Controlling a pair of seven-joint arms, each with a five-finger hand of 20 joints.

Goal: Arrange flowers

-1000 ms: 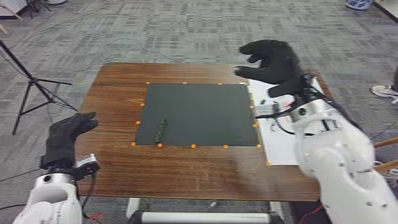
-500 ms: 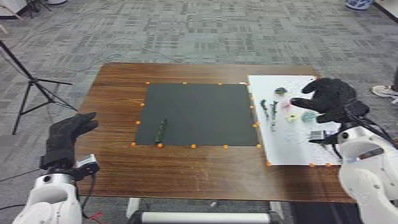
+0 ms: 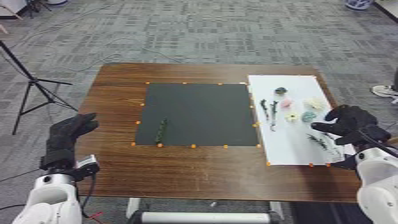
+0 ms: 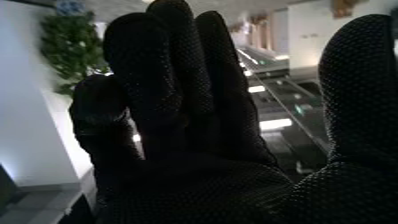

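Stem [image 3: 161, 131] by near left corner of dark board [image 3: 200, 110], likely first placed; right hand [image 3: 353, 120] open, empty at right edge of white sheet [image 3: 286, 150], left hand [image 3: 64, 135] likewise by left edge of table [image 3: 204, 172]. Next, probably: pinch dark leafy sprig, carry to board.

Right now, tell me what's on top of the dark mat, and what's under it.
A slim green stem lies on the dark mat, near its left corner closest to the robot. Anything under the mat is covered and cannot be seen.
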